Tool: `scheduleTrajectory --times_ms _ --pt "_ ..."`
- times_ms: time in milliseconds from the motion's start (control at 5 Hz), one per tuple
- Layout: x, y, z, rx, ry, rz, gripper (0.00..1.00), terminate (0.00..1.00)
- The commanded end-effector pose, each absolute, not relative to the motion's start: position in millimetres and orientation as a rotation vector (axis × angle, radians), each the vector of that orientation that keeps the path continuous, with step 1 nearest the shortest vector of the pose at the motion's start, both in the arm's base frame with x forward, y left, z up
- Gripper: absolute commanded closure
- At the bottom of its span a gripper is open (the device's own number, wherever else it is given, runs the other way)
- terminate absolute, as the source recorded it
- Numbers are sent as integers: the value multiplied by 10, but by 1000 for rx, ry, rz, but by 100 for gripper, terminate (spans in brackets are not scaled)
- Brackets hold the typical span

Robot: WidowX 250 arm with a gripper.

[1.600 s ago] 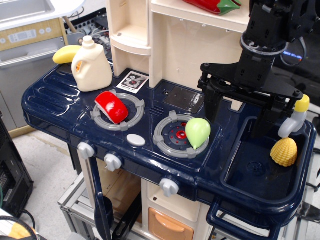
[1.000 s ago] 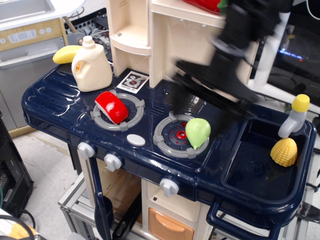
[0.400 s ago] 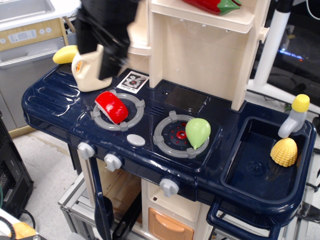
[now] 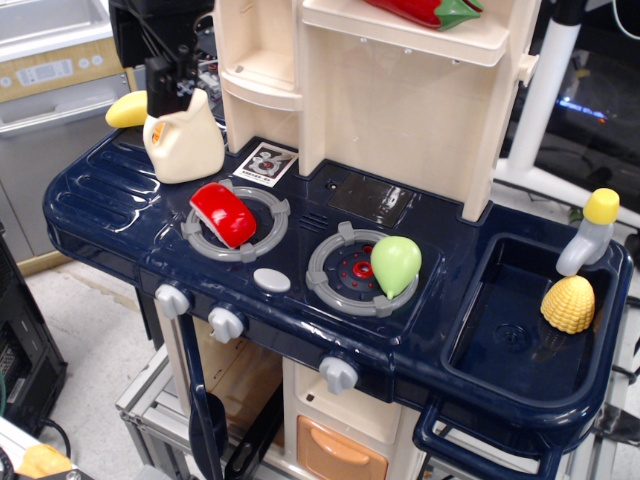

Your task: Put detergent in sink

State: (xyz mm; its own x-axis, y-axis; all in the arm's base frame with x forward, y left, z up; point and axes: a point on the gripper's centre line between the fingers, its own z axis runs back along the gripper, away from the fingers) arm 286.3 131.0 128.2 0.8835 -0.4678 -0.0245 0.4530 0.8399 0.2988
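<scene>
My gripper point(image 4: 172, 82) sits at the top of the detergent point(image 4: 185, 138), covering the cap area. One black finger point(image 4: 160, 86) shows on the bottle's left shoulder; the other side is buried in dark hardware, so I can't tell if I'm clamped on it or spread around it.

Detergent stands upright at the back-left corner of the navy counter point(image 4: 110, 205), base flat on it. Yellow banana point(image 4: 126, 109) lies just behind and left of it.

Red toy point(image 4: 224, 213) rests on the left burner point(image 4: 236, 224). Pale green pear-shaped piece point(image 4: 396, 264) sits on the right burner point(image 4: 358, 272), toward its right edge.

Sink point(image 4: 500, 370) is at the far right end of the counter, well apart from the detergent. Yellow ridged corn-like toy point(image 4: 568, 304) lies inside it by the right wall, below the grey tap point(image 4: 588, 238) with its yellow knob.

Red and green pepper point(image 4: 425, 11) lies on the cream upper shelf point(image 4: 400, 30).
</scene>
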Motion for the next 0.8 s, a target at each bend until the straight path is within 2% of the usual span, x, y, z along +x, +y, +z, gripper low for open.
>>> scheduleTrajectory --times_ms 0,200,600 --pt "3174 1459 1418 359 -138 -539 0 0" --pt "3233 1529 1345 371 -164 -551 0 0" --pt "3289 1472 1052 287 -236 -530 0 0"
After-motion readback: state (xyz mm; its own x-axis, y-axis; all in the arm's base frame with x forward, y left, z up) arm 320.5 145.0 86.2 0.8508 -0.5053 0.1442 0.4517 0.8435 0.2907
